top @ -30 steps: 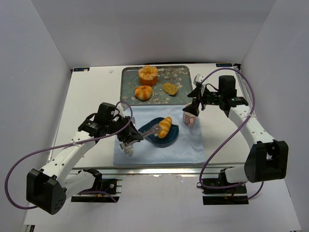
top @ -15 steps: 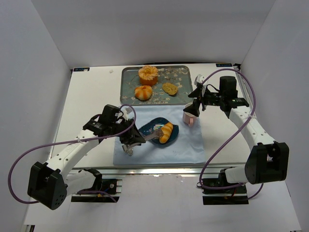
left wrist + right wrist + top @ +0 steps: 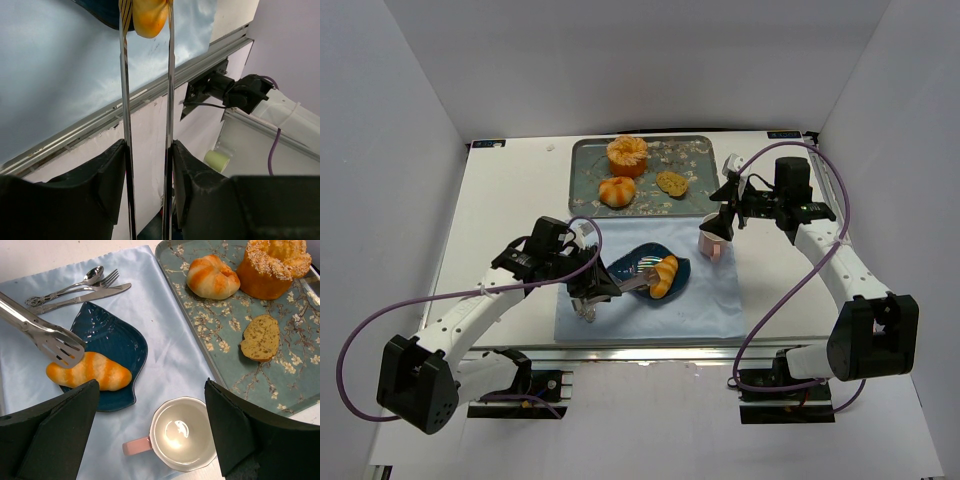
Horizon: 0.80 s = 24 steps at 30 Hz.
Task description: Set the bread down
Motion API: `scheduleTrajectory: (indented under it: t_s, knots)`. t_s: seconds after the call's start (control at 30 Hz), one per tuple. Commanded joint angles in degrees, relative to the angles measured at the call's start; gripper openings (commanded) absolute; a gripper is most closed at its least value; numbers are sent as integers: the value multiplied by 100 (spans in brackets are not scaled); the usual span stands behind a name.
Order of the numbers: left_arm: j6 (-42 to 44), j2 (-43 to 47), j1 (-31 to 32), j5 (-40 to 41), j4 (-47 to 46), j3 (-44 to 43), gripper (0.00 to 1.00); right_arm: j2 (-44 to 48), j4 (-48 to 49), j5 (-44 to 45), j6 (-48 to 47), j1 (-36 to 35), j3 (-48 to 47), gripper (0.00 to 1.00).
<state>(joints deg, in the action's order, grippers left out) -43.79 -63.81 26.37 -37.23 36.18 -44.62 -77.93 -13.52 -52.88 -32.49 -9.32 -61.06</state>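
1 table, 1 blue cloth, 1 tray at the far side w/ 3 baked items: tall bun, round roll, slice. 1 leaf-shaped plate on the cloth carries the striped bread. L gripper is clamped on 1 pair of tongs, blades either side of the bread's end; squeeze can't be told. R gripper, fingers wide apart, hangs over 1 pink mug. Only R wrist cam shows 1 spoon, 1 fork, 1 knife; L wrist cam shows just the bread's tip.
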Motion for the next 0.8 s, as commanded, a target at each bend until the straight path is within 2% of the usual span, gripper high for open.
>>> scheduleTrajectory:
  t_s: [0.0, 0.77]
  knots:
    - [187, 150, 26, -3, 152, -231, 50, 111, 130, -126, 32, 36, 6, 90]
    - [485, 194, -18, 365, 653, -609, 53, 147, 174, -161, 50, 36, 50, 89]
